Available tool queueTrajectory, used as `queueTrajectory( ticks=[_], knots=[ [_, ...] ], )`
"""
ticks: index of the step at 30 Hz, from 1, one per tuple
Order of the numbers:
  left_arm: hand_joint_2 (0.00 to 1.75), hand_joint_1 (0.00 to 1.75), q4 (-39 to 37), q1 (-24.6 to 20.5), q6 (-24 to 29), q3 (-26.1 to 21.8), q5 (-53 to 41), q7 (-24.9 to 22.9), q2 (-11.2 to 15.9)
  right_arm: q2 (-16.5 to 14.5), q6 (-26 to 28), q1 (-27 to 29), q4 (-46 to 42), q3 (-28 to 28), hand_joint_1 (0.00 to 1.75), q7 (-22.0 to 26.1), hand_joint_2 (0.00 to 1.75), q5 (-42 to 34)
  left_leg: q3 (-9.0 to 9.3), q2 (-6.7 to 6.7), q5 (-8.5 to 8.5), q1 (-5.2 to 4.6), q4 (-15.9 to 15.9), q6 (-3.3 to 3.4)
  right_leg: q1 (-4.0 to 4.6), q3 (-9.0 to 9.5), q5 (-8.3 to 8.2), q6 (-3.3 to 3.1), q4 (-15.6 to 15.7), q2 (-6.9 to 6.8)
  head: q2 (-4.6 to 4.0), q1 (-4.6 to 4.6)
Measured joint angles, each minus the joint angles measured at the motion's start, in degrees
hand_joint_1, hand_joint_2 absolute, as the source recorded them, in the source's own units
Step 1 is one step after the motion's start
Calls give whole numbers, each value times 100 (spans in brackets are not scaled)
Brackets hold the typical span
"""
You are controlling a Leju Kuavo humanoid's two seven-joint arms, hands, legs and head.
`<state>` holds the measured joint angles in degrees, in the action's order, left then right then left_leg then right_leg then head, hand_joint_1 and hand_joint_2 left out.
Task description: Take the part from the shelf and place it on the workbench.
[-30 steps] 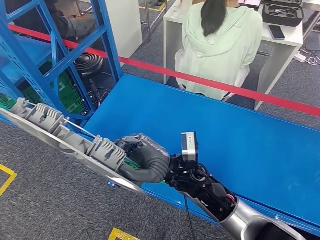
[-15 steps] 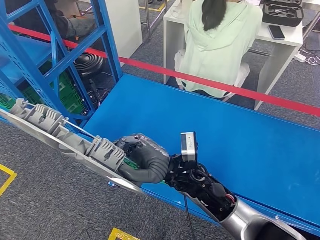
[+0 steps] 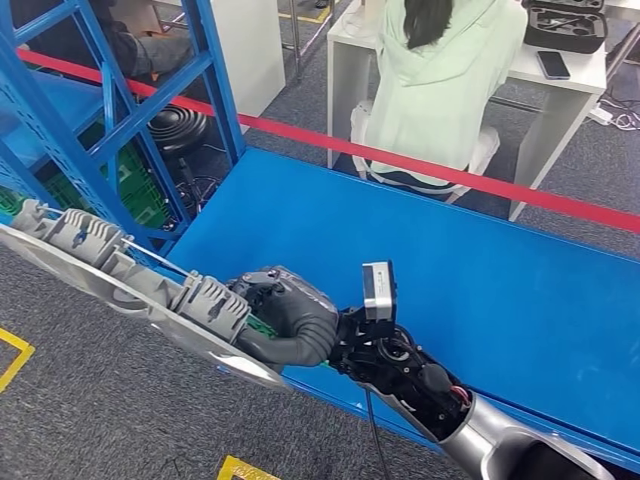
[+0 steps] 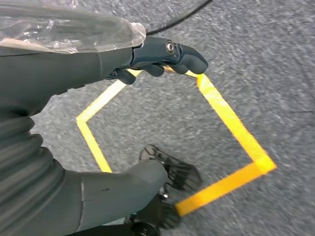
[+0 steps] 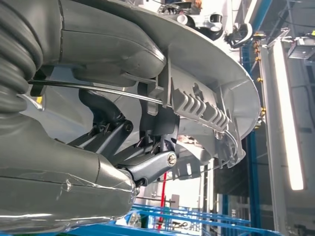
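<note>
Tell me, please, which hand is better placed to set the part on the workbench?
Right. The right hand already grips the long grey part beside the blue workbench; the left hand hangs over the floor, holding nothing.

Matt plastic against smooth blue

The part point(image 3: 136, 275) looks like matt grey ribbed plastic with a glossy rim; the right hand point(image 3: 290, 320) is dull rubbery grey (tabletop point(image 3: 453, 270) smooth, floor point(image 3: 90, 400) rough carpet).

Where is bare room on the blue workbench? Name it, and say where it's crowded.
The blue workbench top lies bare from the red barrier tape to its near edge. Crowding is at the near-left corner: the right robot hand grips the long grey ribbed plastic part there.
</note>
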<state>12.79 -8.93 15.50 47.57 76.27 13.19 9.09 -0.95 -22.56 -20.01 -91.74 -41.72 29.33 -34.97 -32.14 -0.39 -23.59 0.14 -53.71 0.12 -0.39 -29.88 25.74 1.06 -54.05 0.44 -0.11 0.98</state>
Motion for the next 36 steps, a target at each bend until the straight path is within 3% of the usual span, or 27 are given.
queueTrajectory(
  ticks=[6, 36],
  knots=[
    [175, 0, 0, 53, 13, 19, -140, -174, 5, 22, 125, -2, 4, 7, 175, -25, 175, -20, 0, 1, 0, 0, 0, 0, 0, 0, 0, 0, 0, 1, 0, 1],
    [175, 0, 0, 94, -3, 252, -189, -139, 2, 74, 309, 2, 56, 91, 175, 156, 175, 12, 0, 1, 0, 0, 0, 0, 0, -1, 0, 0, 0, 1, 0, 0]
  ],
)
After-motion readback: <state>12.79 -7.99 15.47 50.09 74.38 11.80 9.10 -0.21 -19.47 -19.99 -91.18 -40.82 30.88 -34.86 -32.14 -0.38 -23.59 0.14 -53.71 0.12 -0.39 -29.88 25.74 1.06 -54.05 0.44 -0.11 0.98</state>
